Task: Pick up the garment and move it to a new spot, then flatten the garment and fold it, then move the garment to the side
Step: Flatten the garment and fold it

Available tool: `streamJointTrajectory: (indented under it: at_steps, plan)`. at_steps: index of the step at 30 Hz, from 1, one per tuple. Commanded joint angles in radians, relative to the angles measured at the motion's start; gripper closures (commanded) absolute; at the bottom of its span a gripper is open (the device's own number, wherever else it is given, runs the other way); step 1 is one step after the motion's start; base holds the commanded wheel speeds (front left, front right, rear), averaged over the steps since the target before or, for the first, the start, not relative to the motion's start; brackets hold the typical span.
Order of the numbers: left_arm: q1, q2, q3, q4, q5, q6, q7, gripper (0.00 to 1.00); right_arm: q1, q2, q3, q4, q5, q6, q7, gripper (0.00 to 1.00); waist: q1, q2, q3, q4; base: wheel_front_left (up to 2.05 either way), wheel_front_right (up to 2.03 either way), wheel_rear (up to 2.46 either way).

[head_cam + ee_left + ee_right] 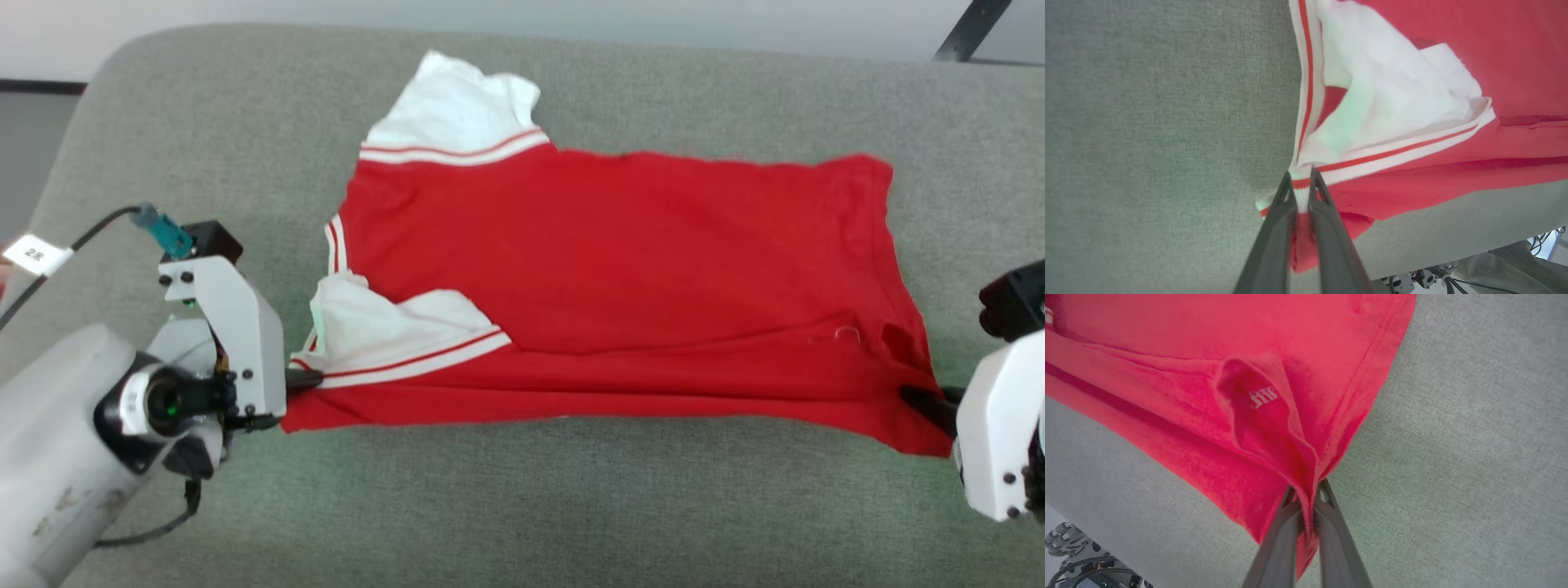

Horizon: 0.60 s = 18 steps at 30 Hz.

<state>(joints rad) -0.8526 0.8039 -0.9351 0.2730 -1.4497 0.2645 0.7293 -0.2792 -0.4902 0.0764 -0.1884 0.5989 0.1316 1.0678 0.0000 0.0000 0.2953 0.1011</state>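
The garment [620, 269], a red jersey T-shirt with white sleeves and red-and-white striped seams, lies spread sideways on the grey cushion. One white sleeve points to the far side, the other is crumpled at the near left. My left gripper [304, 379] is shut on the garment [1412, 171] at the near left shoulder seam, where the striped edge meets red cloth. My right gripper [927, 402] is shut on the garment [1229, 428] at the near right hem corner, with the cloth puckered into a fold ahead of the fingers. The printed number is hidden.
The grey fabric cushion [522, 506] runs across the whole head view, with bare room in front of and left of the shirt. Its rounded left end borders a dark floor strip [33, 90]. Cables and robot parts [1425, 279] show below the cushion's front edge.
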Motion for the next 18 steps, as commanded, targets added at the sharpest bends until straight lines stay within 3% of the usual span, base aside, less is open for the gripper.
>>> streamJointTrajectory:
  at_steps: [1, 9, 12, 14, 16, 18]
  plan:
    - [0.02, 0.023, 0.001, -0.022, 0.004, 0.018, 0.002, 0.95, 0.027, -0.009, -0.016, -0.019, 0.003, -0.002, 0.011, 1.0, 0.0, 0.0, -0.019, 0.003, 0.0, 0.0, 0.0]
    - [0.095, 0.074, -0.01, -0.166, -0.007, 0.083, -0.007, 0.82, 0.116, 0.02, -0.053, -0.082, -0.008, -0.002, 0.02, 1.0, 0.0, 0.0, -0.021, -0.007, 0.0, 0.0, 0.0]
    - [0.123, 0.06, -0.016, -0.175, -0.012, 0.089, -0.023, 0.74, 0.134, 0.045, -0.038, -0.07, -0.014, -0.002, 0.005, 1.0, 0.0, 0.0, -0.017, -0.015, 0.0, 0.0, 0.0]
    - [0.137, 0.046, -0.02, -0.165, -0.012, 0.084, -0.035, 0.56, 0.139, 0.058, -0.022, -0.057, -0.013, -0.002, -0.005, 1.0, 0.0, 0.0, -0.013, -0.021, 0.0, 0.0, 0.0]
    - [0.148, 0.029, -0.016, -0.146, -0.02, 0.079, -0.05, 0.56, 0.138, 0.061, -0.002, -0.043, -0.02, -0.002, -0.014, 1.0, 0.0, 0.0, -0.011, -0.026, 0.0, 0.0, 0.0]
    - [0.152, 0.018, -0.015, -0.128, -0.018, 0.074, -0.063, 0.11, 0.129, 0.067, 0.012, -0.028, -0.021, -0.002, -0.023, 1.0, 0.0, 0.0, -0.012, -0.03, 0.0, 0.0, 0.0]
